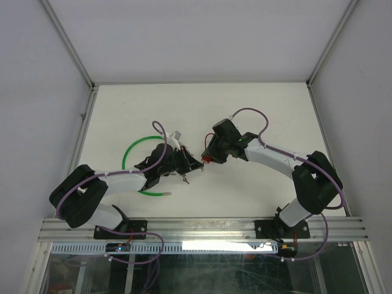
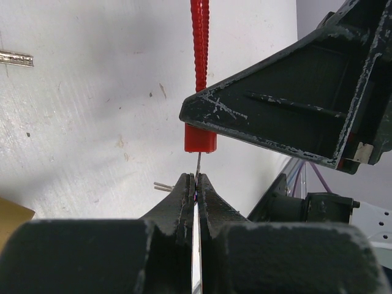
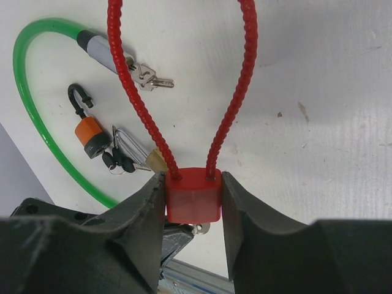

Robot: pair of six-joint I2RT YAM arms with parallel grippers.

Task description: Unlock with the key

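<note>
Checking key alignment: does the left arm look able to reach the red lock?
Probably yes: the left gripper, shut on the key, has its tip at the base of the red lock held by the right gripper; nothing lies between.

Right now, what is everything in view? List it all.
red lock: one, red body with a red cable loop, clamped between the right gripper's fingers
key: one, silver, pinched in the left gripper, tip at the red lock's underside
green cable: one, green with a grey end, lying on the table
silver keys: looks like two, at the green cable's grey end
orange lock: one, orange with a black shackle, inside the green loop
black keys: two, black heads, beside the orange lock
brass lock: one, brass, partly hidden behind a right finger
table: one, white
left gripper: one, black, shut
right gripper: one, black, gripping
</note>
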